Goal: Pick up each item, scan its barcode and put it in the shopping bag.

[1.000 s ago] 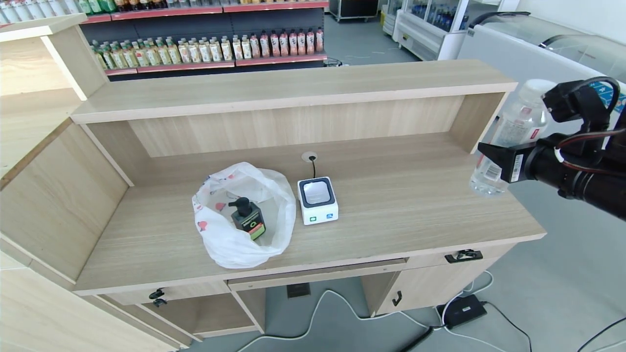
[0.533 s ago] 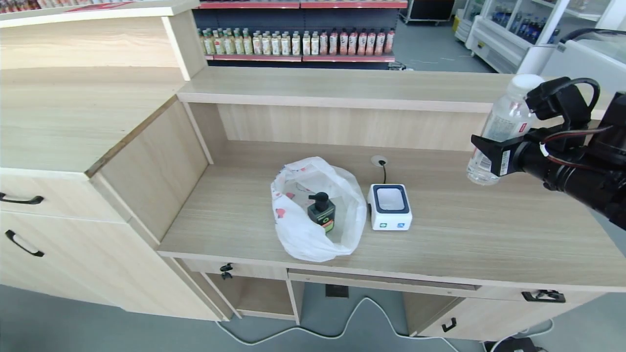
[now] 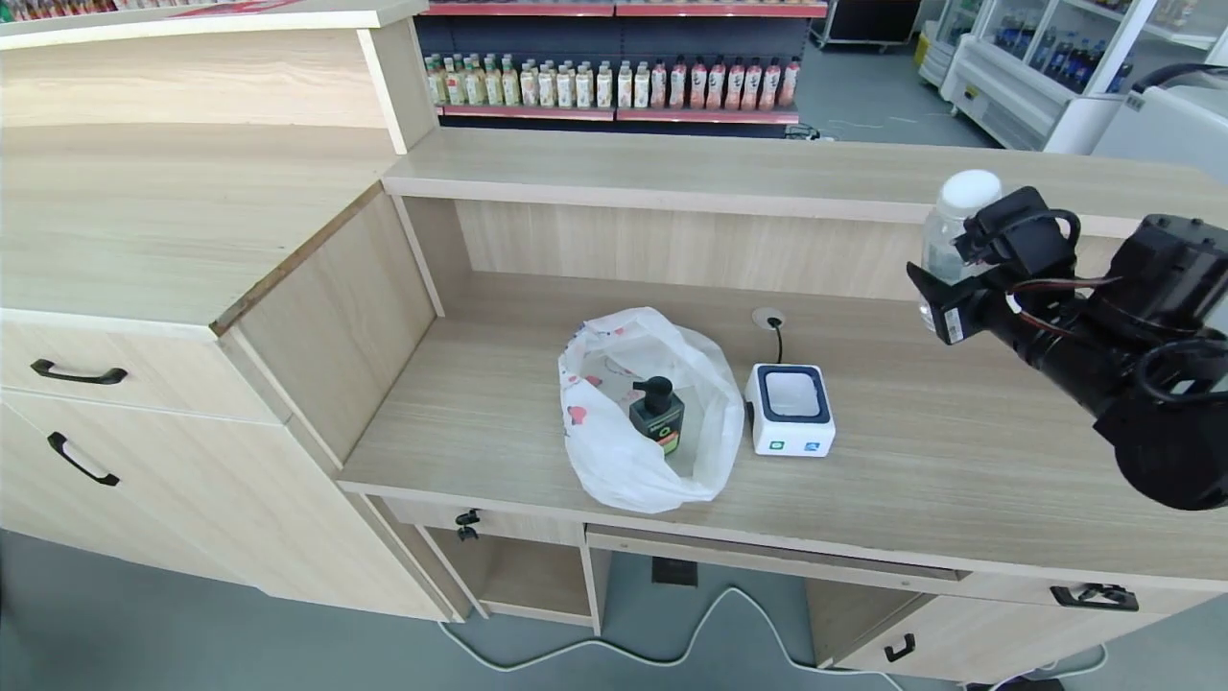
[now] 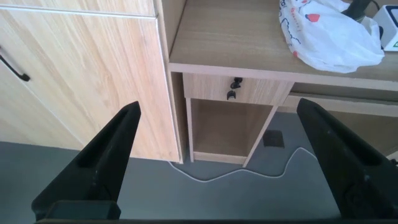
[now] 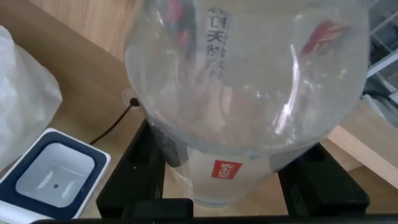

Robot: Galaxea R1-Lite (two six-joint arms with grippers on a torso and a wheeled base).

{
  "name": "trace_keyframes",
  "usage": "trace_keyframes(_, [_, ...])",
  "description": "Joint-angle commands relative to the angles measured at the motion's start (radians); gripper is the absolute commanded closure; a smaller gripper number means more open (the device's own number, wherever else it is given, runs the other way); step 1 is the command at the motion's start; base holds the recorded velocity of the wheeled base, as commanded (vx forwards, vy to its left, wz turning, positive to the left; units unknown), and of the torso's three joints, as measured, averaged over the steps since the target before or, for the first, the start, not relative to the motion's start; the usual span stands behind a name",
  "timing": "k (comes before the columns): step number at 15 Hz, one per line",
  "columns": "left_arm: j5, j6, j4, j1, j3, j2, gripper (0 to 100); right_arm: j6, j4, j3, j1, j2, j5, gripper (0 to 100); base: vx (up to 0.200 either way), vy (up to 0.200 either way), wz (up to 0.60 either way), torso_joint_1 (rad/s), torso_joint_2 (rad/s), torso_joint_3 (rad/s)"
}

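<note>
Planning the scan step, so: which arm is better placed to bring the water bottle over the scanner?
Right. The right gripper clamps the water bottle, raised above the counter, to the right of the scanner. The left gripper hangs open and empty above counter height, by the cabinet.

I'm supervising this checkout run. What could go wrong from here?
The water bottle in the right pincer is clear and smooth and sits high above the counter; a slip would likely drop it hard. The shopping bag is limp and already holds a pump bottle, so lowering it in could tip that or snag the rim.
</note>
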Motion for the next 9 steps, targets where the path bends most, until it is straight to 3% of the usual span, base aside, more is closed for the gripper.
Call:
trace_keyframes(1, [0.0,0.0,0.0,0.0,0.0,0.0,0,-0.013,-0.094,-0.023,0.006,0.127,0.068,100,0.0,0.0,0.0,0.0,0.0,0.0])
trace_keyframes(3, [0.0,0.0,0.0,0.0,0.0,0.0,0,-0.033,-0.192,-0.025,0.006,0.188,0.232,100,0.0,0.0,0.0,0.0,0.0,0.0])
trace_keyframes(9, [0.0,0.002,0.0,0.0,-0.002,0.0,0,-0.093,-0.318,-0.017,0.002,0.271,0.401,100,0.0,0.0,0.0,0.0,0.0,0.0])
